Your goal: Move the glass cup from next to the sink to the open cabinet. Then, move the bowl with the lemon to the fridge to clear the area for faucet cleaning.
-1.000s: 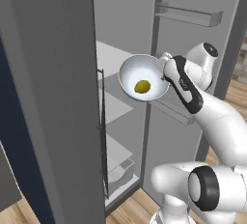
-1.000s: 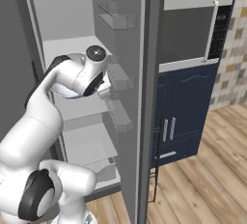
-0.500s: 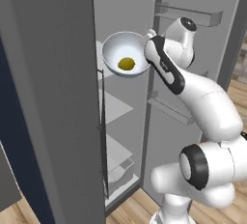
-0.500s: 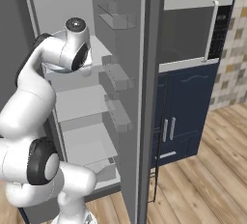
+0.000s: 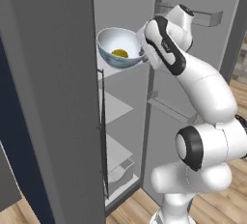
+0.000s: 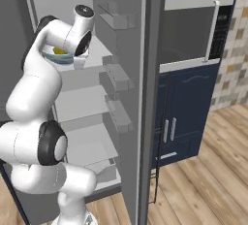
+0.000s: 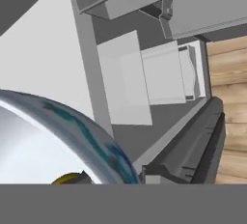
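a: what is the pincer (image 5: 143, 53) doing?

b: it is clamped on the right rim of the bowl (image 5: 118, 49), carrying it in the air. the fingers are mostly hidden behind the rim and wrist, but the bowl hangs with nothing under it, so the grip must be bearing it.

a: where is the bowl?

b: high up, at the mouth of the fridge (image 5: 123, 97), just above its top shelf (image 5: 118, 68). it sits slightly tilted. the lemon (image 5: 119, 53) lies low inside, a small yellow spot near the middle.

a: why hold it by the rim?

b: my guess is that a wide shallow bowl gives two fingers nothing else to pinch. keeping it near level stops the lemon rolling out.

a: and from the hand view?

b: the bowl's curved edge (image 7: 72, 126) sweeps across the lower left, with a sliver of lemon (image 7: 67, 178) at the bottom. beyond it are lower shelves and the wood floor.

a: how is the arm posed?

b: it rises from the base, bends at the elbow and reaches up and left into the fridge, wrist turned sideways. the fridge door (image 6: 131, 103) stands open beside it, racks facing in.

a: what remains?

b: likely setting the bowl on a shelf and letting go.
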Controlling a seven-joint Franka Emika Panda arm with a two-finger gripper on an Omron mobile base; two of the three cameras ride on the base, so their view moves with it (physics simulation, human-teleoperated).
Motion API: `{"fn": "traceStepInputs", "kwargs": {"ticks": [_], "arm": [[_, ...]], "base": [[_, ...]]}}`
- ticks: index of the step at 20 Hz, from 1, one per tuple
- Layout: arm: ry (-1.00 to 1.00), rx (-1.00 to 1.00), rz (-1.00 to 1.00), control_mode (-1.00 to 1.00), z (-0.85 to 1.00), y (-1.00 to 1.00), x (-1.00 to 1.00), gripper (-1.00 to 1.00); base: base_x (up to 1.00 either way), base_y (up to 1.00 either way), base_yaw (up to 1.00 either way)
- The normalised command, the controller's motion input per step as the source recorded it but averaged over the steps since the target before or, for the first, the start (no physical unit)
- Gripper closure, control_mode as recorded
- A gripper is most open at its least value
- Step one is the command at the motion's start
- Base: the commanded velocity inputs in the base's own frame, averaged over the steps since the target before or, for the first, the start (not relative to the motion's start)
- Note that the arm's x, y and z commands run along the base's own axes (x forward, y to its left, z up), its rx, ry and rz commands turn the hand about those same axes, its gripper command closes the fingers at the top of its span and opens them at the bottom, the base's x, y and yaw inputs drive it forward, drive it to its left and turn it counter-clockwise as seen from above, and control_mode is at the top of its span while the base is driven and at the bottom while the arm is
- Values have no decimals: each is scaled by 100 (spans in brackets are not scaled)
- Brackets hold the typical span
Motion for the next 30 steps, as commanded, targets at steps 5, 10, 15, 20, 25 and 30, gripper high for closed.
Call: {"fn": "traceStepInputs", "kwargs": {"ticks": [5, 10, 15, 20, 25, 30], "arm": [[8, -15, -2, -100, -21, 51, 63, 100], [4, -11, -9, -100, 0, 62, 89, 100], [0, -10, -10, -100, -1, 55, 86, 100], [0, -2, -6, -100, -5, 19, 79, -100], [-8, 4, -8, -100, 1, -19, -63, -100], [-16, 14, -17, -100, 6, -48, -100, -100]], "base": [[0, 0, 0], [0, 0, 0], [0, 0, 0], [0, 0, 0], [0, 0, 0], [0, 0, 0]]}}
